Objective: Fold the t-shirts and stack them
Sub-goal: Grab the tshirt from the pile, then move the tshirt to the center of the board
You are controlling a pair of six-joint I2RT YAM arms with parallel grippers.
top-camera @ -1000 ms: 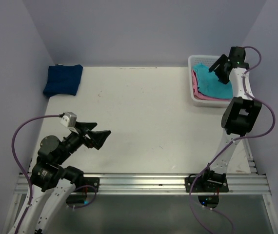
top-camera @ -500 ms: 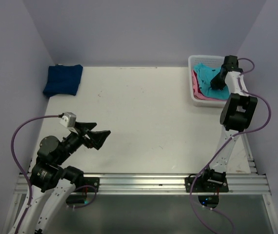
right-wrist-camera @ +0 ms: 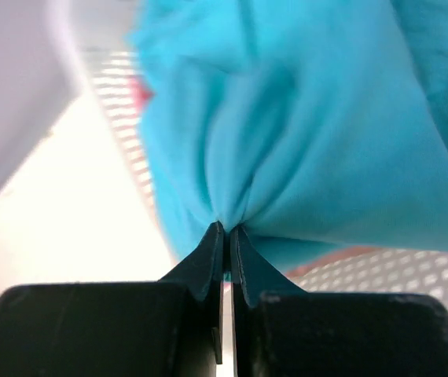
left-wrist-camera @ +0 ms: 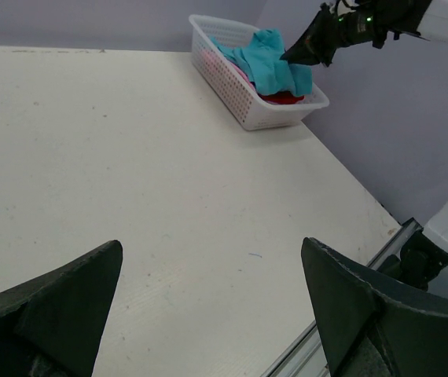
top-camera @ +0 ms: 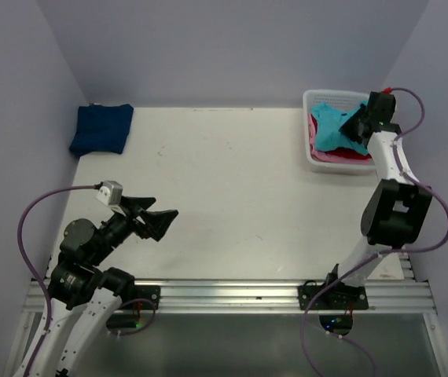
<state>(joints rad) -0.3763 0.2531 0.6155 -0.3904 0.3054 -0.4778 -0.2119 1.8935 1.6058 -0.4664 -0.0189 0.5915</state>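
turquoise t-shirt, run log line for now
right jaws: shut on turquoise t-shirt at white basket | left jaws: open, above table | navy t-shirt: folded, far-left corner

White/blk arms (top-camera: pixel 389 157) w/ purple cables (top-camera: pixel 63 190)

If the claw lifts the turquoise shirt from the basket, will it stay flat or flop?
Probably flop: the turquoise shirt bunches into folds where the right claw pinches it. It likely hangs and drags over the basket rim. Seems light too: one small pinch gathers it.
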